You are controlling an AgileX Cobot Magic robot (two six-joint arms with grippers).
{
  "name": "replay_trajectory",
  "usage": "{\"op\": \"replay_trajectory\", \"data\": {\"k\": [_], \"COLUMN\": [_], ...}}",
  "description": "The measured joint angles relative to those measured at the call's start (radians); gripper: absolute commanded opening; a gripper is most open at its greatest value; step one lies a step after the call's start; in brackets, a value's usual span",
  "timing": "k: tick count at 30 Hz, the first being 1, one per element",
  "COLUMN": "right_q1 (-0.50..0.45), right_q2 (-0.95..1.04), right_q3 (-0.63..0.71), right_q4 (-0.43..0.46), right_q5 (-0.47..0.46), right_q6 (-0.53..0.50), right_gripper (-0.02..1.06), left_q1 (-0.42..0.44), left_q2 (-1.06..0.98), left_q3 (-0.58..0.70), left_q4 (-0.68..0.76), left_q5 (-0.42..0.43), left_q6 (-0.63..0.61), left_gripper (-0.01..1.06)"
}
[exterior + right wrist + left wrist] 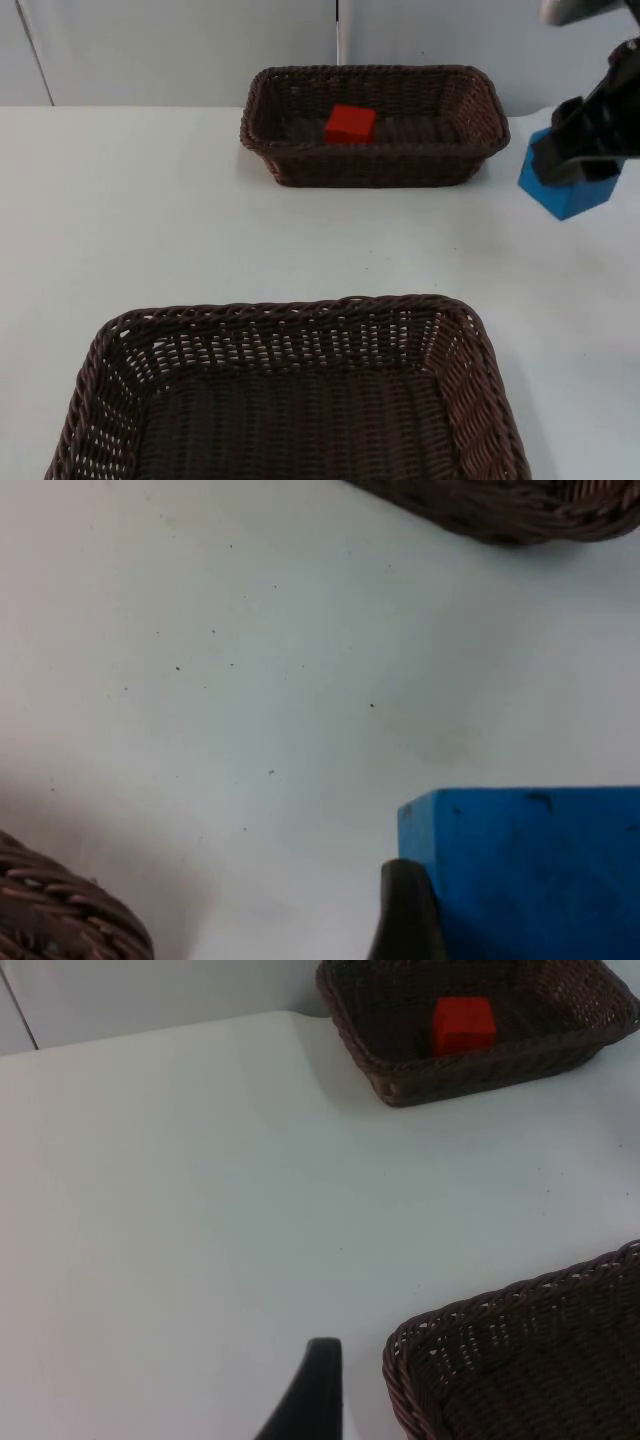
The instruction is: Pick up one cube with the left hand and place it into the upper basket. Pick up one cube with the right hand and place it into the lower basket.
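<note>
A red cube (350,124) lies inside the upper basket (470,150) at the back of the table; the same red cube (463,1025) and upper basket (400,1085) show in the left wrist view. My right gripper (572,165) is shut on a blue cube (566,192), held off the table just right of the upper basket. In the right wrist view the blue cube (525,865) sits against a black fingertip (405,910). The lower basket (110,350) stands empty at the front. One left fingertip (305,1400) shows beside the lower basket's rim (400,1360).
White table (130,220) stretches between the two baskets and to the left. A grey partition wall (180,45) closes the back edge.
</note>
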Motion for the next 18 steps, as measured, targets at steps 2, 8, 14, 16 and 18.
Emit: {"op": "replay_trajectory", "data": {"k": [2,8,14,16,18], "right_q1": [0.0,0.0,0.0,0.0,0.002], "right_q2": [-0.042,-0.123,-0.182,-0.191,-0.202], "right_q3": [0.0,0.0,0.0,0.0,0.0], "right_q4": [0.0,0.0,0.0,0.0,0.0], "right_q5": [0.033,0.085,0.096,0.096,0.104], "right_q6": [0.0,0.0,0.0,0.0,0.0], "right_gripper": [0.0,0.0,0.0,0.0,0.0], "left_q1": [0.0,0.0,0.0,0.0,0.0], "left_q2": [0.0,0.0,0.0,0.0,0.0], "left_q3": [0.0,0.0,0.0,0.0,0.0], "left_q4": [0.0,0.0,0.0,0.0,0.0], "left_q5": [0.0,0.0,0.0,0.0,0.0], "left_q6": [0.0,0.0,0.0,0.0,0.0], "left_gripper": [0.85,0.85,0.85,0.85,0.85]}}
